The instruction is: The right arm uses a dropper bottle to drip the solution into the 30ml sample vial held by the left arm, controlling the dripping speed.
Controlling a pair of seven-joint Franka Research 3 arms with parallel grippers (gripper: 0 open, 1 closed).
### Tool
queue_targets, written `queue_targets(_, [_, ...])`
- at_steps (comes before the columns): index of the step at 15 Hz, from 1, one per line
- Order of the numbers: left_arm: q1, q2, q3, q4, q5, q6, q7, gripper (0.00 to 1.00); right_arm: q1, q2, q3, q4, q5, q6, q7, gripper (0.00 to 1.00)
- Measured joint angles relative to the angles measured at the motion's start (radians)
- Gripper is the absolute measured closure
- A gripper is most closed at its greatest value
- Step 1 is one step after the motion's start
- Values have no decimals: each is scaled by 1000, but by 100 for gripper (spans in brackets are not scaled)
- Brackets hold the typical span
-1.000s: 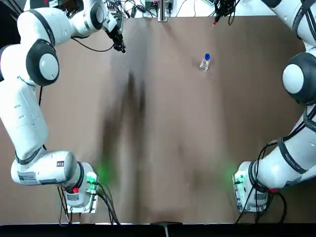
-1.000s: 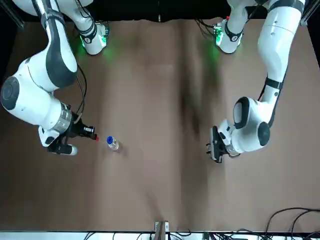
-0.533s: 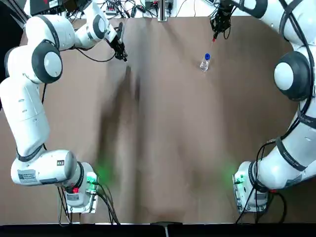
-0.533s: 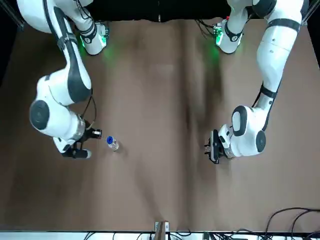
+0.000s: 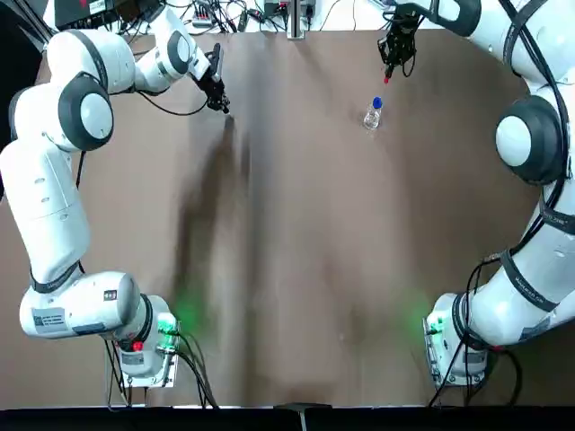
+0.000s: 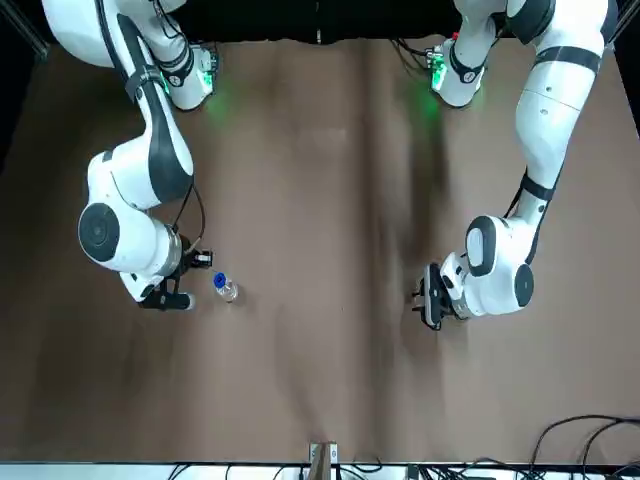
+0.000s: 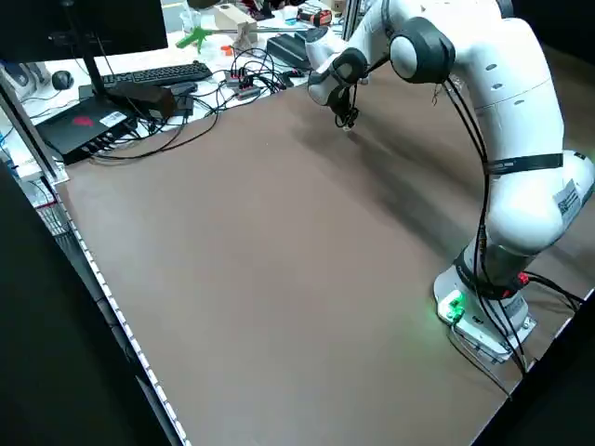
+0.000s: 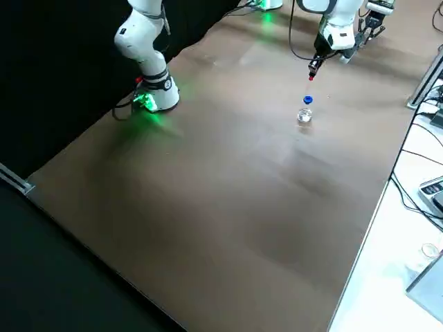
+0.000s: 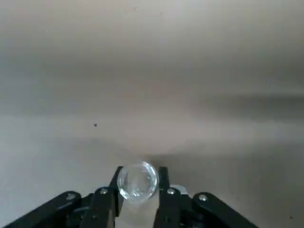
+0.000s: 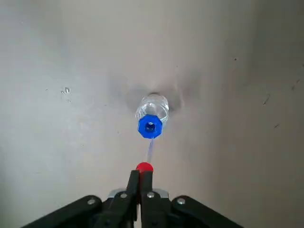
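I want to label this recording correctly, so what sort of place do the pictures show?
Probably a robotics lab: two robot arms at a brown table, and a desk with a keyboard and tangled cables.

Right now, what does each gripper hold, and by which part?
Right gripper: dropper, by its red top. Left gripper: vial, by its sides.

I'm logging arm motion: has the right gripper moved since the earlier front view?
Yes: the black right gripper has shifted toward the clear, blue-collared bottle standing on the brown table.
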Motion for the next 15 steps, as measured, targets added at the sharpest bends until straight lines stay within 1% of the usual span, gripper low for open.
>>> queue_targets(15, [1, 23, 1, 0, 0, 29, 0, 65, -4, 1, -1, 11, 0, 12, 0, 96])
